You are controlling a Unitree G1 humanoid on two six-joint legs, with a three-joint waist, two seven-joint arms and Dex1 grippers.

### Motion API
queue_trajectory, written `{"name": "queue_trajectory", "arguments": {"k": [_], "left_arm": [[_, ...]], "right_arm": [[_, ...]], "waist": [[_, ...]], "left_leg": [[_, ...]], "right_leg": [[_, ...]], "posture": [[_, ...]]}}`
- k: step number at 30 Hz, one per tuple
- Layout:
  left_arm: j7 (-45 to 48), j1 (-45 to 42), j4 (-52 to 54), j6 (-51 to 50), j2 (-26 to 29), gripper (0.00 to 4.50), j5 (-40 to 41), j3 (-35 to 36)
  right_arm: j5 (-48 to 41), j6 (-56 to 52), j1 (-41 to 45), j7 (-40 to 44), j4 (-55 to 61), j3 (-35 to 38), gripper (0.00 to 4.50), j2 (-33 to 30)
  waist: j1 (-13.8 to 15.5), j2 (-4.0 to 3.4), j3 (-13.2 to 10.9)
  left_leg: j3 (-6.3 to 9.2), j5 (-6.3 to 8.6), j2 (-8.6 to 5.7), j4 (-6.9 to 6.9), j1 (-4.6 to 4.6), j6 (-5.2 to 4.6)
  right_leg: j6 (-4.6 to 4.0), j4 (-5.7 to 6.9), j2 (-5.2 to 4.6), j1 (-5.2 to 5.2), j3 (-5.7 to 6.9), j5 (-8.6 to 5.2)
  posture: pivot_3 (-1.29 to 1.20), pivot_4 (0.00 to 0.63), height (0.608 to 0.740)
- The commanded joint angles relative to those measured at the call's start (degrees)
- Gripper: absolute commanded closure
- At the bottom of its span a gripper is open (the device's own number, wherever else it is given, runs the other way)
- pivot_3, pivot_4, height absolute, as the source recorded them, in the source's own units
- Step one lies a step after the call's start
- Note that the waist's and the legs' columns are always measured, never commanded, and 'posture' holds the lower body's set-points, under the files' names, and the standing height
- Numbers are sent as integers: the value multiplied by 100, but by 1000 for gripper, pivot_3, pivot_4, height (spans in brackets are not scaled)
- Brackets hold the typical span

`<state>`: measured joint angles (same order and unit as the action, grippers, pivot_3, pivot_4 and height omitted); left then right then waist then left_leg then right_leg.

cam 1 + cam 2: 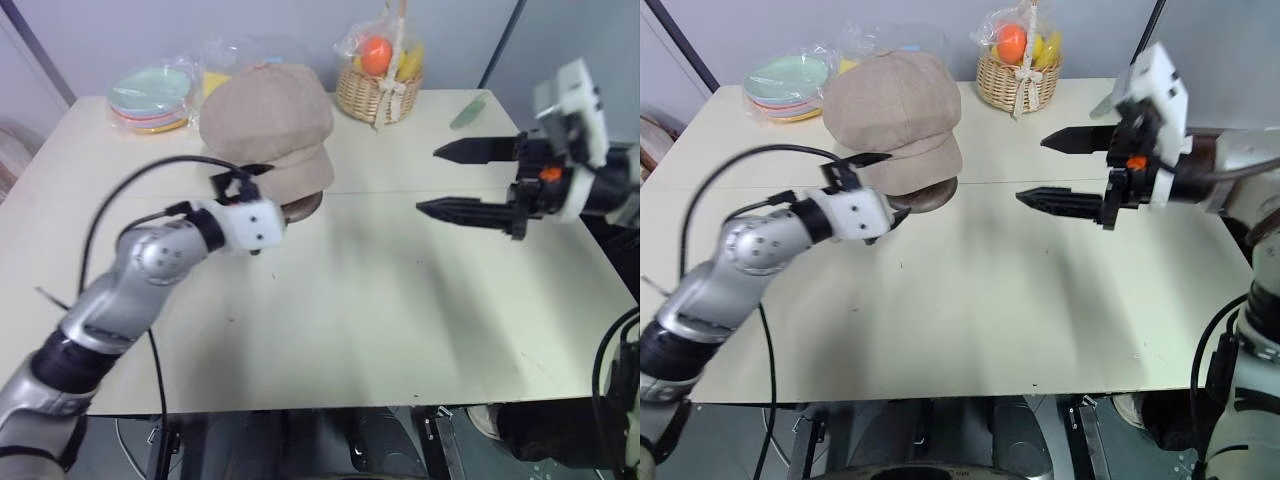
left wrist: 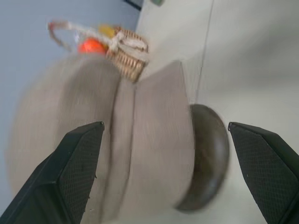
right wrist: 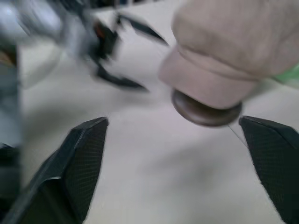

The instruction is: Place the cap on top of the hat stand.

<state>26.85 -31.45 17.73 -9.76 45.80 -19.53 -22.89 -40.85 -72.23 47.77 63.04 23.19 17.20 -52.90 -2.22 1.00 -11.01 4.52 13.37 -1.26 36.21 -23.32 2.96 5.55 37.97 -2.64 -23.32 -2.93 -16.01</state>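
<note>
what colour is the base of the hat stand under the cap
Dark brown; the hat stand base shows best in the right wrist view, below the cap.

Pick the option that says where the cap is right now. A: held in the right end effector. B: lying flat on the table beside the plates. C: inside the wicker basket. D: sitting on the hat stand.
D: the cap covers the hat stand, whose dark round base shows beneath the brim, while the right end effector stands open and empty off to the side.

Both hands gape empty, left hand [image 1: 880,190] blurred, right hand [image 1: 1055,170] raised.
</note>
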Motion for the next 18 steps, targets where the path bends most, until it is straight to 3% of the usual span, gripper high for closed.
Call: {"name": "queue_trajectory", "arguments": {"k": [1,6,11,14,18], "left_arm": [[-258,-320,-513,334,-270,0,-1025,-294],[-654,-722,-1357,564,-792,0,-1798,-399],[-844,-893,-1885,800,-1166,0,-2148,-407],[-827,-816,-1895,945,-1197,943,-2135,-281],[-803,-762,-1903,1090,-1141,2991,-2115,-121]], "right_arm": [[-592,-407,490,-281,-101,301,17,-75],[-886,-523,694,-674,-168,299,17,-146],[-1002,-282,374,-850,12,238,17,-288],[-1077,-194,328,-979,-10,238,0,-312],[-1160,-78,313,-1089,-51,210,0,-350]], "waist": [[-6,-1,-1],[28,-1,0],[132,-1,0],[143,-1,0],[152,-1,0]], "left_leg": [[-1,1,0,0,-1,-1],[0,1,1,3,-7,-1],[-2,2,2,6,-10,-5],[-3,3,5,6,-13,-5],[-2,3,6,7,-12,-5]], "right_leg": [[0,1,-1,-1,0,0],[2,3,-5,-7,0,1],[4,3,-8,-9,-1,1],[4,3,-9,-12,-1,1],[4,3,-11,-12,-1,1]], "posture": [[0,150,740],[0,150,740],[0,150,740],[0,150,740],[0,150,740]]}}
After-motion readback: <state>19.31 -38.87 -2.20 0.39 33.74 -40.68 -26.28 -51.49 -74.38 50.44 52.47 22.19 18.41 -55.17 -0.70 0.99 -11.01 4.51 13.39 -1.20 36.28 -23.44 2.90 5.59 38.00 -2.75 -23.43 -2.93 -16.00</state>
